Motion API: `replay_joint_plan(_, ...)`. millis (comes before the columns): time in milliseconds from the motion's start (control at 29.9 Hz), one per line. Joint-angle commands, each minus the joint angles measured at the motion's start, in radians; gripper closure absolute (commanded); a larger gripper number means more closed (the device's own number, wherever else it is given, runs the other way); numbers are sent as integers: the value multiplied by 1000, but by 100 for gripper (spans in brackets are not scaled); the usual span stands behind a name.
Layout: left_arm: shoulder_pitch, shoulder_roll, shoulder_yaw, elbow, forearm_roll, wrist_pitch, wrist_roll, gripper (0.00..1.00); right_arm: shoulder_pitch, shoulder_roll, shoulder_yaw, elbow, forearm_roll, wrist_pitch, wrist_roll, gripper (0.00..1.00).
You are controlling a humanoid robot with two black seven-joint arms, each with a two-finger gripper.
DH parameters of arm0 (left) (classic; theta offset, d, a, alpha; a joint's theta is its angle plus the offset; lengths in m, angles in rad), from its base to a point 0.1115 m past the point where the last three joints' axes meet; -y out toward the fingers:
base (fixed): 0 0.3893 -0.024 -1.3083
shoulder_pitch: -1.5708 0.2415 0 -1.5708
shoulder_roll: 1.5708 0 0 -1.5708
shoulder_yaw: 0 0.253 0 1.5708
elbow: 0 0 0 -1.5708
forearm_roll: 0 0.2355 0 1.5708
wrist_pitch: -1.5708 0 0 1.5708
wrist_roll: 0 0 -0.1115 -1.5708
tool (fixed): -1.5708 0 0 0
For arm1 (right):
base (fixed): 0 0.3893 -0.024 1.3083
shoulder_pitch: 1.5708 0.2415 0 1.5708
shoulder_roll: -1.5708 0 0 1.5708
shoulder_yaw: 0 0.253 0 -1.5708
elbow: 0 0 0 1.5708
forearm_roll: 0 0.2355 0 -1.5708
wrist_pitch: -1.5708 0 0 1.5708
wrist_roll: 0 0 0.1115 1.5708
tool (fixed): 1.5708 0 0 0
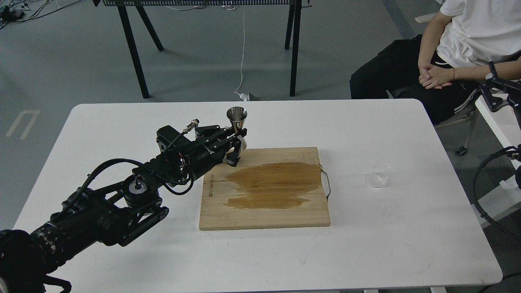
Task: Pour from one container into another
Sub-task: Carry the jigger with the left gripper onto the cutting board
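Note:
The steel jigger (237, 115) is held upright above the far left corner of the wooden board (264, 211). My left gripper (239, 143) comes in from the lower left, and its fingers are shut on the jigger's narrow waist and lower cone. The small clear cup (379, 175) stands upright on the white table (122, 118), to the right of the board and well away from my left gripper. A dark jointed part at the right edge, off the table, looks like my right gripper (494, 97); its fingers cannot be told apart.
A large brown wet stain (272, 185) covers the middle of the board, which has a metal handle (327, 183) on its right side. A seated person (439, 61) is at the far right corner. Black cable (478, 191) loops beside the table's right edge.

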Motion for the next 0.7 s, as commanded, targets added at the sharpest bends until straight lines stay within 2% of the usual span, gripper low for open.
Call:
replay_joint_plan(0,3,-18,60,55,0,-7,1,92,-7,-3,0,0,0,0,0,0)
replay_joint_plan(402,10,-136,102,133,0,-18,6,91,-10,-2,0,1,0,0,0,0)
replay_joint_plan(669,10,-173,107,153,0,-18,8,87,-10,-3,0,1,0,0,0,0)
